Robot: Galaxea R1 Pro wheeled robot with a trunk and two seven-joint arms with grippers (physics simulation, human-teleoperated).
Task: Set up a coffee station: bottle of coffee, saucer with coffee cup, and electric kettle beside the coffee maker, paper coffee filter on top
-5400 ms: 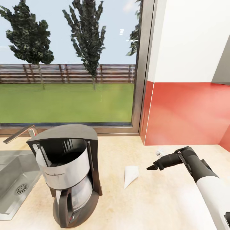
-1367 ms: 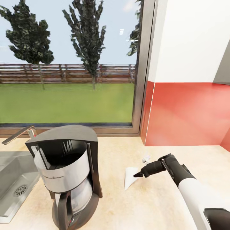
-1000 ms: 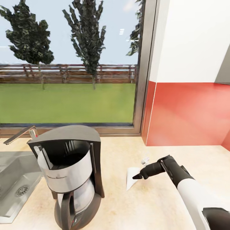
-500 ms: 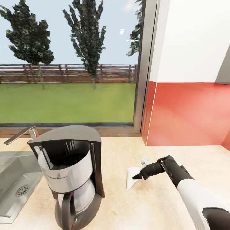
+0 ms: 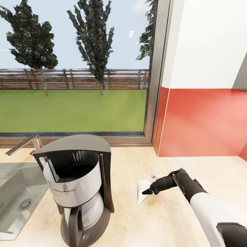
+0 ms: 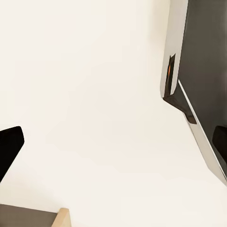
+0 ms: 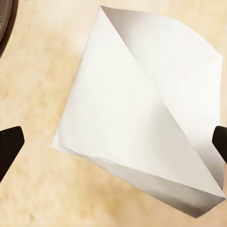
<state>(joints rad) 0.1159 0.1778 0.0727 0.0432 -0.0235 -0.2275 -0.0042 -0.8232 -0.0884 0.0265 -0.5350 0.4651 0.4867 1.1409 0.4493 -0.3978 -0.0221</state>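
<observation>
So the small white folded paper coffee filter [image 5: 143,190] lies flat on the light tan wood-look counter [image 5: 164,219], just right of the tall black coffee maker with the glass carafe [image 5: 78,187]. The right claw [image 5: 149,187] hangs over it, its 2 fingers [image 7: 8,146] spread wide on either side, not touching.

window [image 5: 75,68]: wide, grey-framed, showing lawn, wooden fence [image 5: 68,79], two dark trees | sink [image 5: 13,192]: steel basin at far left, round drain [image 5: 25,205] | faucet [image 5: 22,145]: behind basin | backsplash [image 5: 206,120]: red, white wall [image 5: 209,41] above
</observation>
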